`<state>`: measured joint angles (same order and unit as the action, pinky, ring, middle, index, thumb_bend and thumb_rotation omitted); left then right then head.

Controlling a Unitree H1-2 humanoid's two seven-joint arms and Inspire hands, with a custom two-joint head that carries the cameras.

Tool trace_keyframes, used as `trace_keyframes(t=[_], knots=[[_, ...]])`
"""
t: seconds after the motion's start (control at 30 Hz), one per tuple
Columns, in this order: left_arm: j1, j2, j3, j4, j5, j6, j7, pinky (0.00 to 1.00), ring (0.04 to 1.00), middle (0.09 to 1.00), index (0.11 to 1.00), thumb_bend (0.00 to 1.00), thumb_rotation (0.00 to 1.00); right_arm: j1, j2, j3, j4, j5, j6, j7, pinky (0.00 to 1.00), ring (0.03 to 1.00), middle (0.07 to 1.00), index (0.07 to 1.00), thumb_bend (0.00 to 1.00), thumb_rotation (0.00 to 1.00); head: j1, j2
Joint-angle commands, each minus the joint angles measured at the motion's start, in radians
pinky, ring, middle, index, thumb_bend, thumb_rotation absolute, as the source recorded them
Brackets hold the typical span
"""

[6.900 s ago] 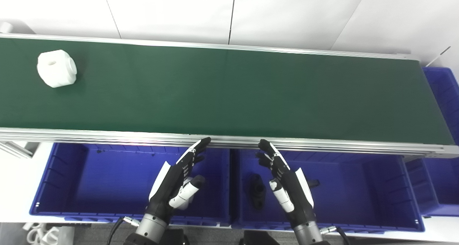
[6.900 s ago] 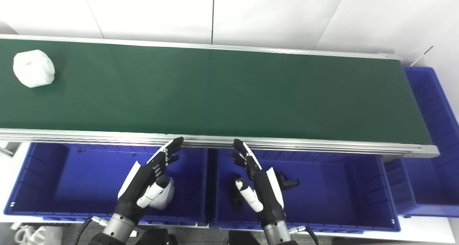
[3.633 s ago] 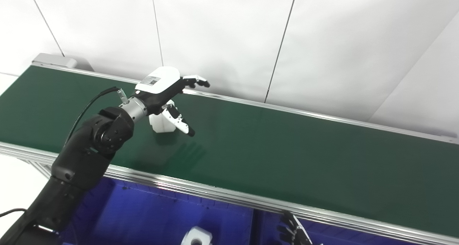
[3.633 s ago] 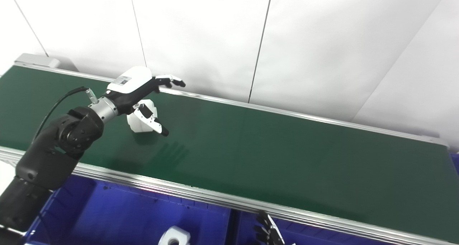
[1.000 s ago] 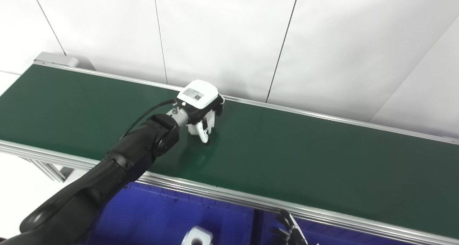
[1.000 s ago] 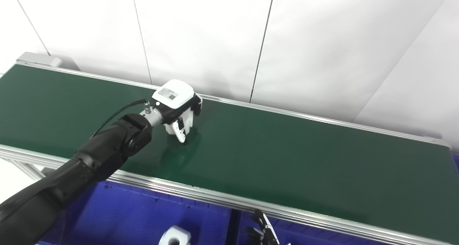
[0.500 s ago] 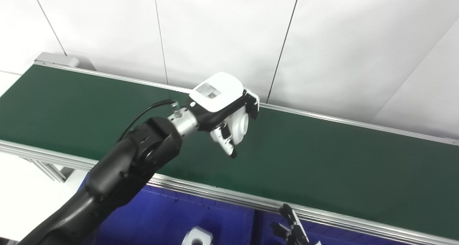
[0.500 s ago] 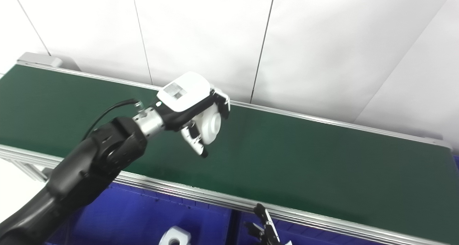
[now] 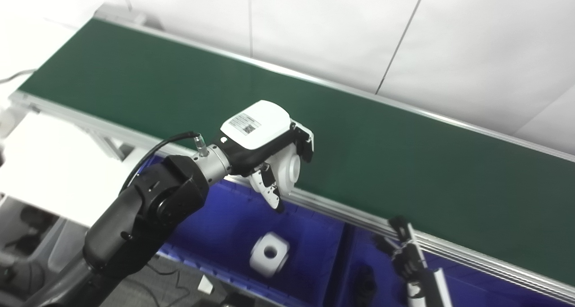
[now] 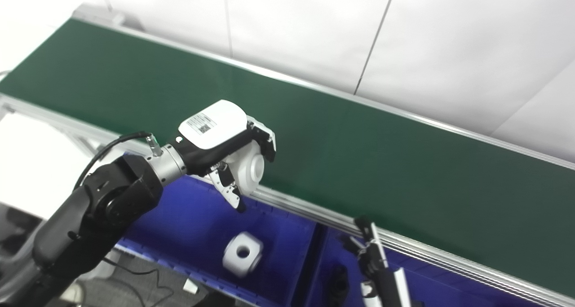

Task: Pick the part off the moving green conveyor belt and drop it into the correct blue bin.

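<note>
Left eye view: left robot hand (image 9: 269, 152) clenched around white part (image 9: 287, 174), held over conveyor belt (image 9: 404, 163) near edge, above left blue bin (image 9: 215, 221). Right robot hand (image 9: 411, 257) low by right bin, state unclear.

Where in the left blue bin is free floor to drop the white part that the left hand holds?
The left hand holds the white part over the left blue bin. Its floor is bare between the conveyor belt rail and the white block already inside. It is crowded near the divider, where that block lies.
</note>
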<state>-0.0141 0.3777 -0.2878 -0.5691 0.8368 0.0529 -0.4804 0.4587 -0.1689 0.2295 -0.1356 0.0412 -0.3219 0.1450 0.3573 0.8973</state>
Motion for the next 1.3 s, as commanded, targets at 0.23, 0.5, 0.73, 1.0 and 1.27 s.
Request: trace_keyframes(t=[0.23, 0.5, 0.73, 1.0, 1.27], knots=[[0.199, -0.048, 0.01, 0.05, 0.061, -0.06, 0.139, 0.37, 0.409, 0.504, 0.518, 0.5, 0.0, -0.008, -0.013, -0.019, -0.067, 0.05, 0.054, 0.032, 0.79, 0.794, 0.933, 0.964, 0.83, 0.91, 0.03, 0.024], [0.223, -0.046, -0.006, 0.218, 0.091, -0.125, 0.257, 0.37, 0.401, 0.51, 0.523, 0.5, 0.0, -0.012, -0.009, -0.025, -0.064, 0.054, 0.066, 0.041, 0.78, 0.794, 0.927, 0.961, 0.83, 0.9, 0.024, 0.016], [0.191, -0.042, -0.011, 0.295, 0.102, -0.137, 0.3, 0.36, 0.39, 0.487, 0.542, 0.5, 0.0, -0.016, -0.001, -0.028, -0.05, 0.053, 0.058, 0.047, 0.79, 0.798, 0.941, 0.958, 0.82, 0.89, 0.025, 0.009], [0.159, -0.034, -0.014, 0.44, 0.102, -0.199, 0.424, 0.4, 0.416, 0.486, 0.529, 0.5, 0.0, -0.023, 0.01, -0.024, -0.039, 0.052, 0.055, 0.049, 0.79, 0.796, 0.933, 0.96, 0.83, 0.89, 0.007, 0.0], [0.157, 0.031, -0.042, 0.357, 0.036, -0.176, 0.234, 0.67, 0.76, 0.8, 0.768, 0.99, 0.46, -0.021, 0.01, -0.026, -0.043, 0.049, 0.054, 0.051, 0.79, 0.794, 0.929, 0.957, 0.83, 0.89, 0.001, 0.002]])
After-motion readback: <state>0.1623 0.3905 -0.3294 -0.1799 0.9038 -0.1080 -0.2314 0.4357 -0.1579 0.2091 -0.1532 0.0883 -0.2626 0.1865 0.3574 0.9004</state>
